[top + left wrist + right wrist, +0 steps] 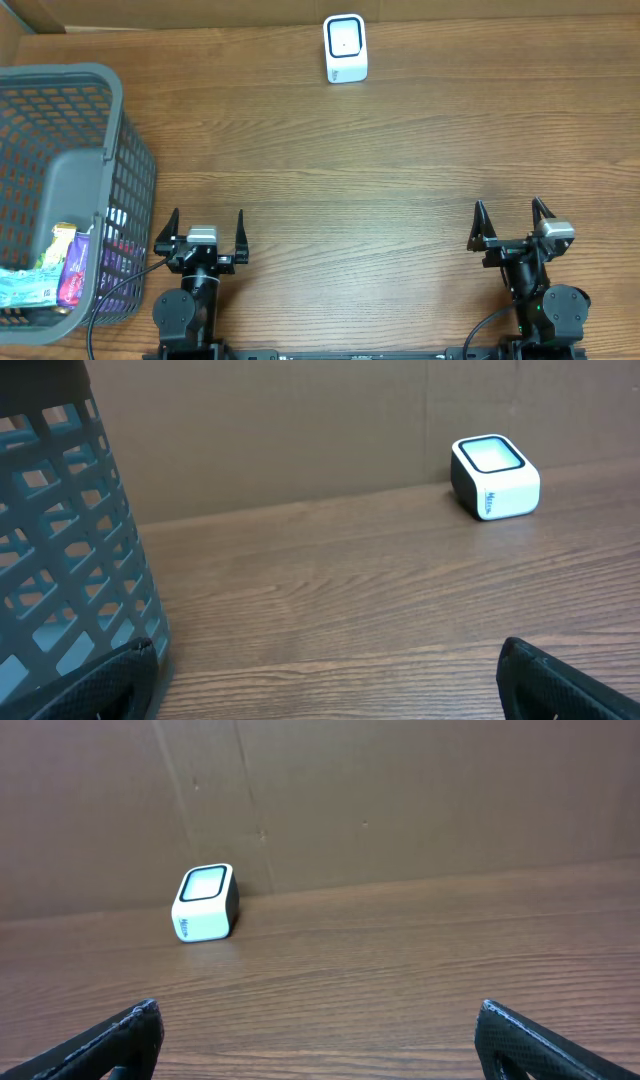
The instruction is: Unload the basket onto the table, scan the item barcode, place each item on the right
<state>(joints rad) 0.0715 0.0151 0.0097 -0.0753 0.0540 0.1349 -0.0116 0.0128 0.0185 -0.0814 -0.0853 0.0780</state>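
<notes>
I see scanner [345, 47] at worktop [350, 190] far edge, window up; purple packet [75, 272] in basket [60, 75] at left, lengthwise away from me; bare wood between; left gripper [207, 218], right gripper [508, 206] jaws wide, empty

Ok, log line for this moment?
left gripper: open, empty | right gripper: open, empty | items: in basket | scanner: far edge, untouched

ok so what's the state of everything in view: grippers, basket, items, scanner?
left gripper: open, empty, next to the basket.
right gripper: open, empty.
basket: upright at the left end of the table, holding packets.
packets: lying inside the basket, not yet picked.
scanner: standing at the far edge, nothing in front of it; cannot tell if it is on.
</notes>
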